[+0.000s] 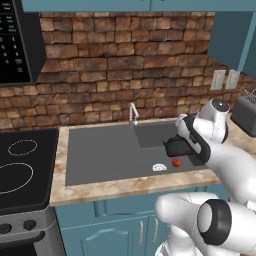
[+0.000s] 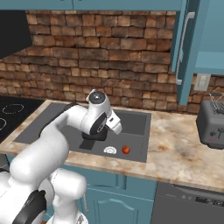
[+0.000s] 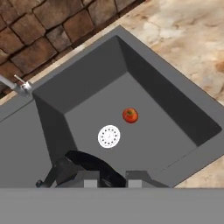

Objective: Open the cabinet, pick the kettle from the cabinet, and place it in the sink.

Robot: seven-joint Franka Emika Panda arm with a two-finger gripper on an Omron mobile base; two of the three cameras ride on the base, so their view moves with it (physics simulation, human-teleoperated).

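The dark kettle (image 1: pixel 176 148) hangs above the right basin of the grey sink (image 1: pixel 100 155), above its rim. In the hand view its arched black handle and body (image 3: pixel 83 168) sit right under the fingertips, and my gripper (image 3: pixel 113 179) is shut on the handle. From the right base view the kettle (image 2: pixel 93 134) is mostly hidden behind the white wrist. The teal wall cabinet stands open at the upper right, its door (image 2: pixel 186 48) swung out with the long silver handle facing me.
A small red tomato (image 3: pixel 130 115) and the white drain (image 3: pixel 109 136) lie on the basin floor below the kettle. The chrome faucet (image 1: pixel 132 114) stands at the sink's back edge. A grey toaster (image 2: pixel 212 122) sits on the right counter, the black stovetop (image 1: pixel 20 165) on the left.
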